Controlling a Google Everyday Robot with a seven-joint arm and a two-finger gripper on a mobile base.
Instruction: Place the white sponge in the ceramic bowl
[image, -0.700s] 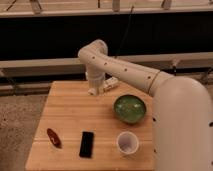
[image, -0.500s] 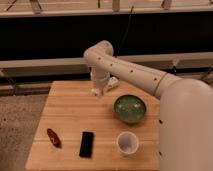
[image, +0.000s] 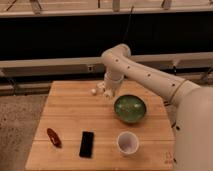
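The dark green ceramic bowl (image: 130, 108) stands on the right half of the wooden table (image: 70, 110). My gripper (image: 109, 93) points down at the table's far middle, just up and left of the bowl's rim. A small white thing (image: 95, 90) shows on the table just left of the gripper. I cannot tell whether it is the white sponge or part of the bottle. The gripper's wrist hides whatever lies under it.
A round white cup (image: 127, 143) stands in front of the bowl. A flat black object (image: 86, 144) and a red object (image: 53, 137) lie near the front left. My arm (image: 150, 75) reaches in from the right over the table's far right corner. A dark rail runs behind the table.
My gripper has moved a little to the right and nearer to the bowl. The bowl, cup, black object and red object have not moved.
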